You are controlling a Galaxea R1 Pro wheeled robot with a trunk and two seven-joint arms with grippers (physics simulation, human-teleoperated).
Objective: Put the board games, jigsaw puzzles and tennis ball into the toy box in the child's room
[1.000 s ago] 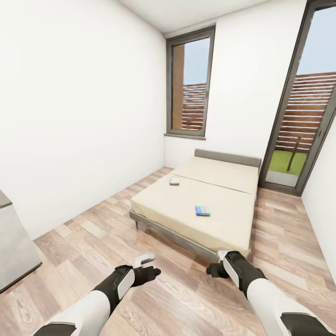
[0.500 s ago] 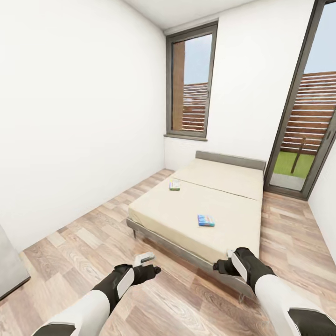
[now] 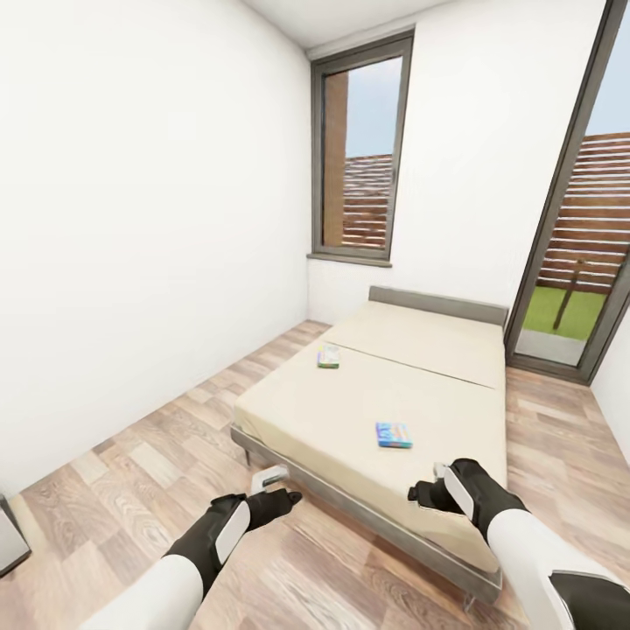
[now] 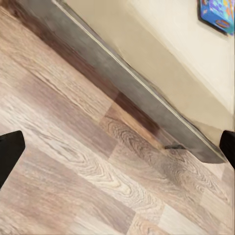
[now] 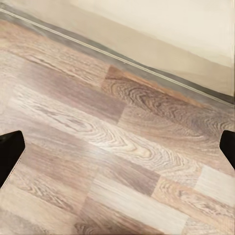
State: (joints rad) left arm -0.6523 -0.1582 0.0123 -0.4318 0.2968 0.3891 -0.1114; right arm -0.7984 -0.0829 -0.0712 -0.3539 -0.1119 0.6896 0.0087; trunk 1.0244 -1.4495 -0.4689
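Note:
Two board games lie on the bed, a wide beige mattress on a dark grey frame. A greenish game sits toward the far left of the mattress. A blue game lies nearer, right of centre, and a corner of it shows in the left wrist view beyond the bed frame. My left gripper hangs open over the floor by the bed's near corner. My right gripper is open over the bed's near edge. Both hold nothing. The table, toy box, jigsaw puzzles and tennis ball are out of view.
A white wall runs along the left, with a strip of wood floor between it and the bed. A dark-framed window stands behind the bed, a glass door at right. A grey cabinet corner is at lower left.
The whole view has advanced toward the bed, so the camera has moved. The grey cabinet has slid almost out at the left. The left arm keeps its pose, the right arm has shifted a little to the right, and the grippers stay open.

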